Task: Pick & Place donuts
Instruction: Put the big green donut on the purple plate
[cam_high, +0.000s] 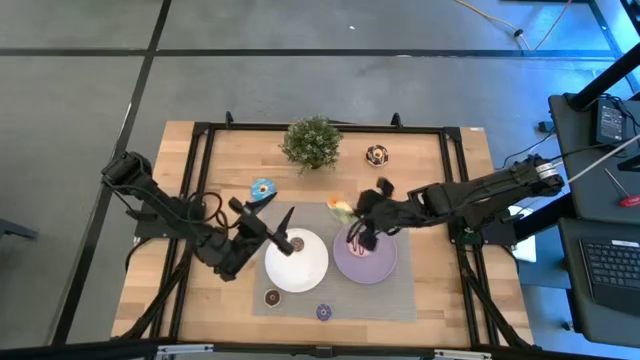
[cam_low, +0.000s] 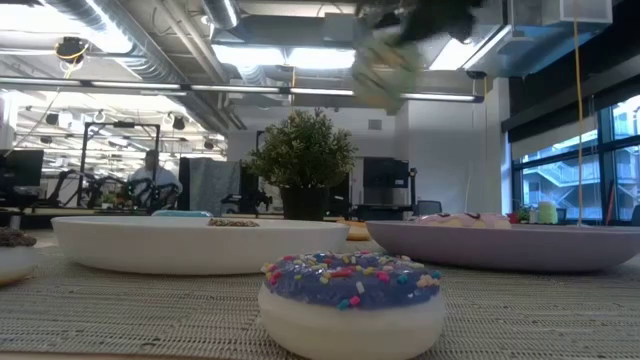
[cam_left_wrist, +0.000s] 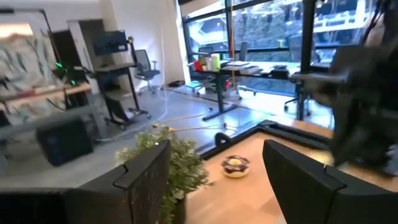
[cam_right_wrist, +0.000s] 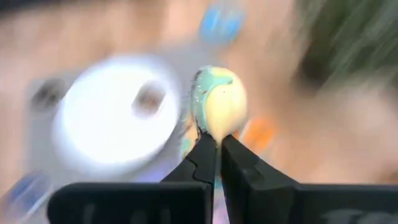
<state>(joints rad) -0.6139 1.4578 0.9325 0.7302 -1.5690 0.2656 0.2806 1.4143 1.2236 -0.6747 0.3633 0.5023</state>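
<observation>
Near the table's center, the right gripper (cam_high: 352, 212) is clamped on the green donut (cam_right_wrist: 214, 102), its 2 fingers pinching the rim and holding it in the air just off the purple plate (cam_high: 385, 266) at about 10 o'clock, probably so it can be carried over a plate and set down. A pink donut (cam_high: 357, 243) already lies on that plate. The left gripper (cam_high: 283, 228) hangs at 11 o'clock of the white plate (cam_high: 305, 270), jaws spread wide and empty, likely waiting. A blue donut (cam_high: 263, 188) rests at 11 o'clock on the table, a chocolate donut (cam_high: 377, 155) at 1 o'clock beside the potted plant (cam_high: 312, 141), and a purple mini donut (cam_high: 323, 312) at 6 o'clock.
</observation>
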